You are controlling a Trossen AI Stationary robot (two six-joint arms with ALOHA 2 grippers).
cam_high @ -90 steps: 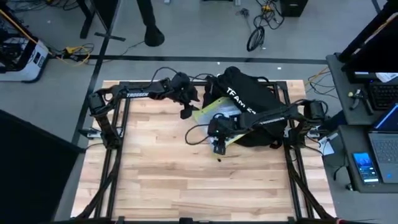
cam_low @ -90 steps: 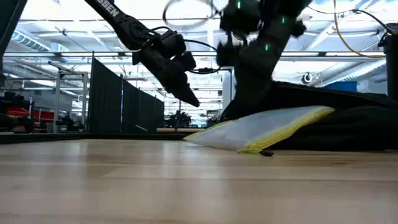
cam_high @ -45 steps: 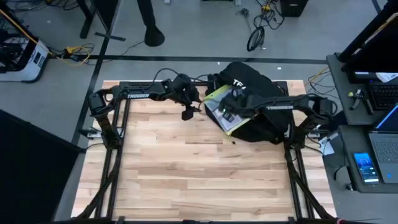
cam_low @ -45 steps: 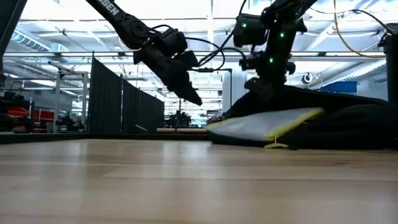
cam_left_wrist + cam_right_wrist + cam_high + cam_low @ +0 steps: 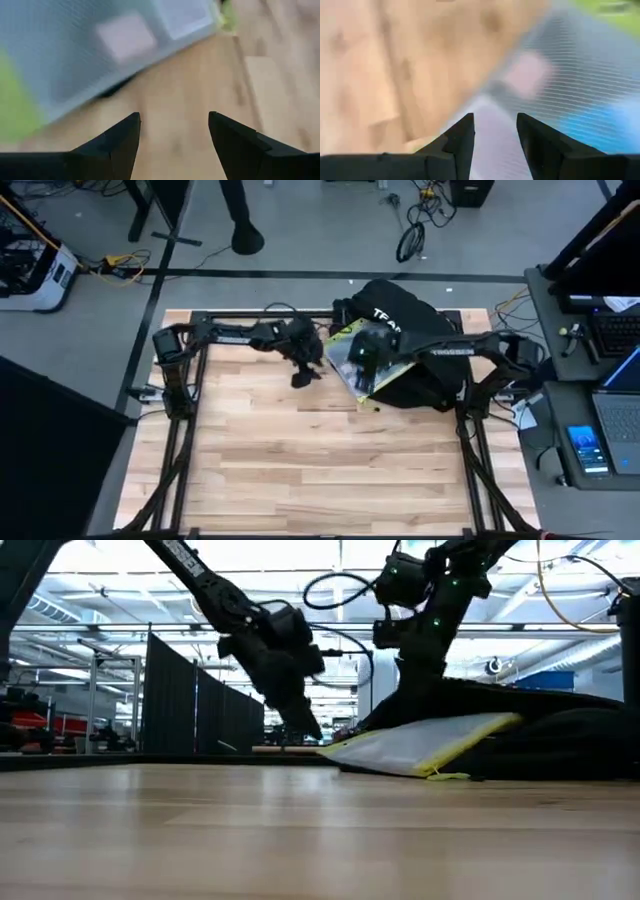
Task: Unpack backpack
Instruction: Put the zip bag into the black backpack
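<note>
Lying at the table's (image 5: pixel 260 450) far right, your backpack (image 5: pixel 420 330) has a translucent yellow-edged pouch (image 5: pixel 362 365) sticking out of its near-left side, sloping down to the wood. Your right gripper (image 5: pixel 495 131) hangs over that pouch, fingers parted with nothing between them. Your left gripper (image 5: pixel 174 132) points down at the bare wood just left of the pouch's corner, fingers spread wide and empty. Beyond the table's far edge a person's foot (image 5: pixel 246 238) stands on the floor.

Both wrist views are blurred, so the mesh pouch (image 5: pixel 100 50) shows no readable contents, and the backpack (image 5: pixel 560 730) hides its far end.
</note>
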